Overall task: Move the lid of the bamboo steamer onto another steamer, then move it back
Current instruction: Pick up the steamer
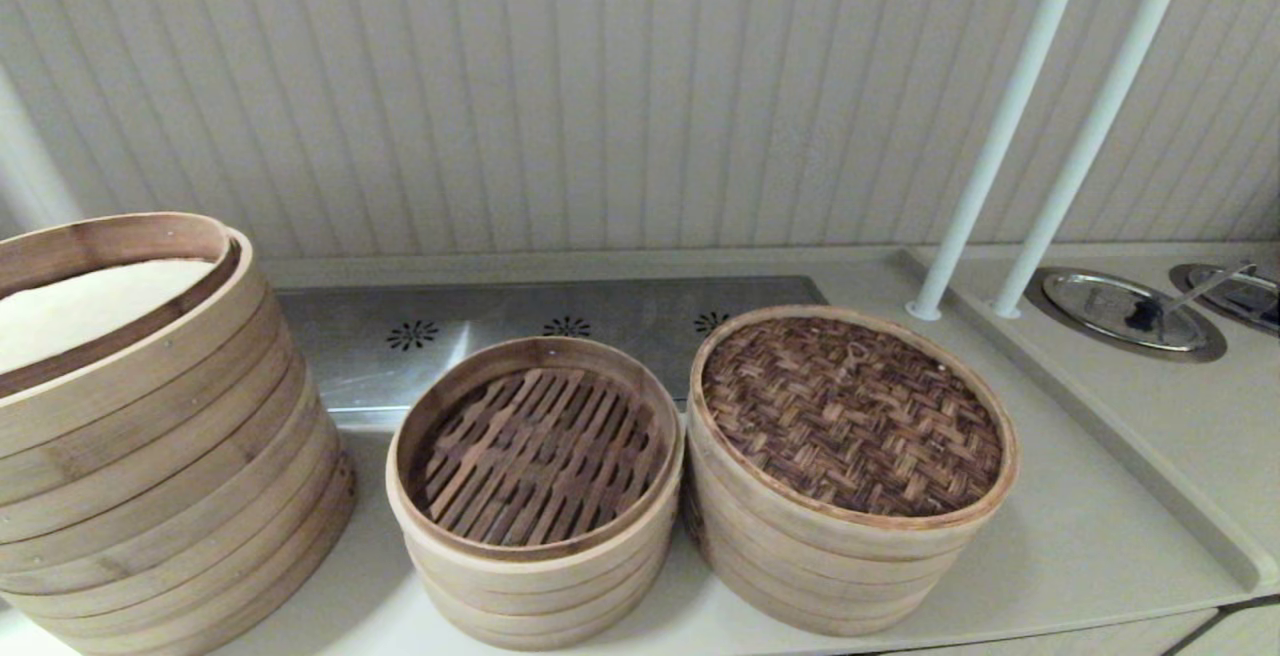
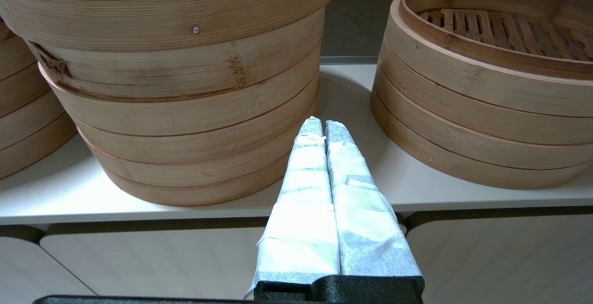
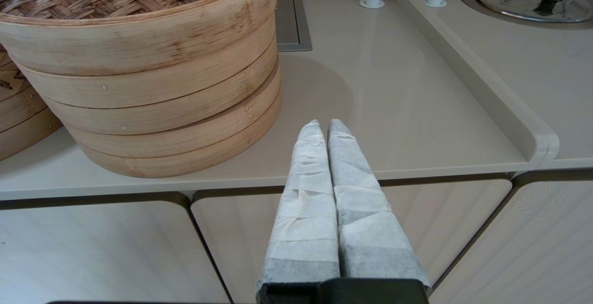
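Right, the left gripper [image 2: 323, 123] hangs off the counter's front edge, its wrapped fingers pressed together on nothing, pointing at the gap between the large steamer [image 2: 185, 86] and the smallest steamer [image 2: 482, 109]. The right gripper [image 3: 324, 124] does likewise, fingers together, empty, out front of the counter [image 3: 394, 109]. From the head view, the bamboo steamer lid [image 1: 850, 416] sits on the covered steamer [image 1: 830, 566] at three o'clock of the smallest steamer, which stands open, slatted floor [image 1: 540, 456] showing. The large steamer stands at its nine o'clock.
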Motion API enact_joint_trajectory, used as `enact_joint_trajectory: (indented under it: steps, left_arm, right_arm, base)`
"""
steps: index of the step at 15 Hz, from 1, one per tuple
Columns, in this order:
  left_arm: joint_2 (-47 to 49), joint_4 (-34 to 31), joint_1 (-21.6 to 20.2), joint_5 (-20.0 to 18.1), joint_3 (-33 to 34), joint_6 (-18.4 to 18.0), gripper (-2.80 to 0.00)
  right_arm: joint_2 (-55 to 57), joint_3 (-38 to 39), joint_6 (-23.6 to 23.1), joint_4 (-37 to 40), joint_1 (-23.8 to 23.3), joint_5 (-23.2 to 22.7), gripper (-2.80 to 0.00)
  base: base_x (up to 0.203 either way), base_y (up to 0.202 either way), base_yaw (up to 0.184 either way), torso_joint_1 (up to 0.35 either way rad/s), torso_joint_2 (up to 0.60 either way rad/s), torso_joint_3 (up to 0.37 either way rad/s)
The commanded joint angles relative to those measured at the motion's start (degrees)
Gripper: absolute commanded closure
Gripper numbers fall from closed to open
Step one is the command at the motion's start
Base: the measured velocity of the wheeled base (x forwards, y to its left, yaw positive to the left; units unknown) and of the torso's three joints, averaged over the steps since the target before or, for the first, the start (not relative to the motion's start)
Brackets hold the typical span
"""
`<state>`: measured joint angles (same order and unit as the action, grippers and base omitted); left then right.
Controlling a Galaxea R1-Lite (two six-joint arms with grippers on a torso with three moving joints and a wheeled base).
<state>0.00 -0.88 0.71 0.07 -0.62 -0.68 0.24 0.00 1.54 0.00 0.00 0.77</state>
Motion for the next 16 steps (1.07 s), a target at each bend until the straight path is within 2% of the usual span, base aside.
enact_joint_trajectory:
  steps: [1,3,5,7,9,12,16]
  left_arm:
    - [0.1,0.0,0.0,0.0,0.0,0.0,0.0]
    - [0.1,0.0,0.0,0.0,0.0,0.0,0.0]
    - [0.1,0.0,0.0,0.0,0.0,0.0,0.0]
    - [0.1,0.0,0.0,0.0,0.0,0.0,0.0]
    - [0.1,0.0,0.0,0.0,0.0,0.0,0.0]
    - [0.1,0.0,0.0,0.0,0.0,0.0,0.0]
    - [0.1,0.0,0.0,0.0,0.0,0.0,0.0]
  right_arm:
    - [0.1,0.2,0.0,0.0,0.0,0.0,0.0]
    - [0.0,0.1,-0.7,-0.2,0.1,-0.1,0.0]
    - [0.1,-0.7,-3.3,0.0,0.0,-1.1,0.0]
    - [0.3,-5.3,-4.1,2.2,0.1,-2.9,0.0]
    - [2.5,-13.9,-4.1,7.5,0.1,-4.0,0.0]
    - [15.2,-26.4,-4.1,11.4,0.2,-4.7,0.0]
    - [39.8,-43.1,-2.4,12.7,0.5,-5.1,0.0]
  base:
    - [0.0,0.0,0.0,0.0,0.0,0.0]
    - [0.0,0.0,0.0,0.0,0.0,0.0]
    - [0.0,0.0,0.0,0.0,0.0,0.0]
    - [0.0,0.0,0.0,0.0,0.0,0.0]
    - [0.0,0.0,0.0,0.0,0.0,0.0]
    - [0.0,0.0,0.0,0.0,0.0,0.0]
    - [0.0,0.0,0.0,0.0,0.0,0.0]
